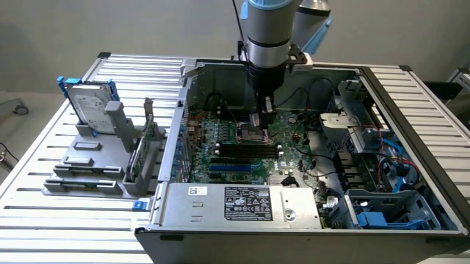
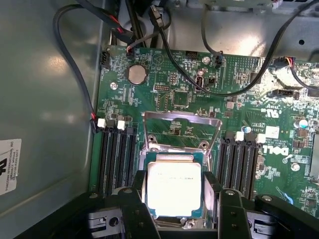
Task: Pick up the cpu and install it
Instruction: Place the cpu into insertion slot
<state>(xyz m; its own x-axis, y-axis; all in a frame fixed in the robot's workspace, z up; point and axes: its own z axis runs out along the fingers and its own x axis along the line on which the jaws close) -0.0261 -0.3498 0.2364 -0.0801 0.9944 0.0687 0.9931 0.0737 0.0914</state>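
Observation:
The cpu, a small square chip with a pale metal top, sits between my two black fingers, which press against its opposite edges. My gripper is shut on it. It hangs just over the motherboard's open socket, whose metal load plate is folded back beyond the chip. In the exterior view my gripper reaches straight down into the open computer case, close above the socket in the middle of the green motherboard.
Empty memory slots flank the socket on both sides. Black cables loop over the board. Outside the case, a hard drive stands in a grey fixture. The power supply lies along the case's near edge.

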